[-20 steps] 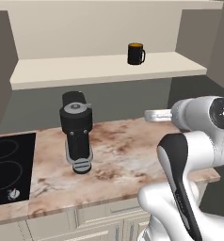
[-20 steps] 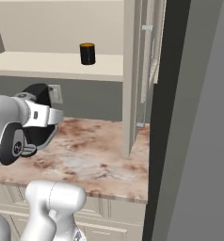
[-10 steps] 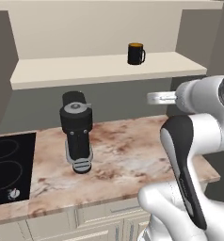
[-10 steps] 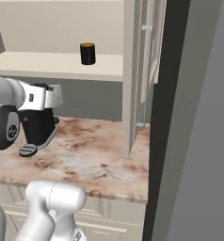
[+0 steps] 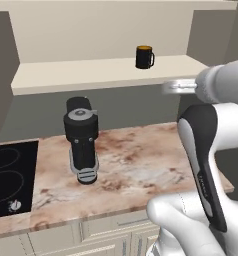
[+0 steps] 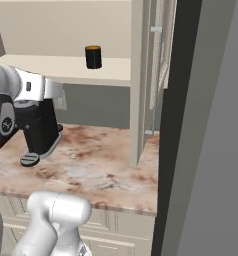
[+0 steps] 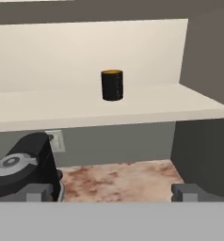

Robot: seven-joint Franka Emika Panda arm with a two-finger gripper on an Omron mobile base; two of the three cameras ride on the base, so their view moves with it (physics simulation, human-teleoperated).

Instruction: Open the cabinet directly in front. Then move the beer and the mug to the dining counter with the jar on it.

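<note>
Right, left base view first: the white arm rises at the near right, elbow bent, wrist level with the cabinet's [image 5: 106,72] pale shelf. The mug [image 5: 144,57] stands upright on that shelf, toward its right end, with its handle to the right. Below, a black coffee machine [image 5: 82,138] sits on the marbled worktop [image 5: 141,165], and a black cooktop [image 5: 11,175] is set in at the far left.

Over to the right base view: the arm's forearm reaches in from the left, in front of the coffee machine [image 6: 38,132]. The mug [image 6: 93,57] sits alone on the shelf, and the cabinet door [image 6: 153,75] stands swung open at right, edge-on.

Now the hand view: the pincer [image 7: 113,193] is released, tips spread wide and holding nothing, aimed level at the shelf, with the mug [image 7: 112,85] dead ahead, well apart from the tips.
</note>
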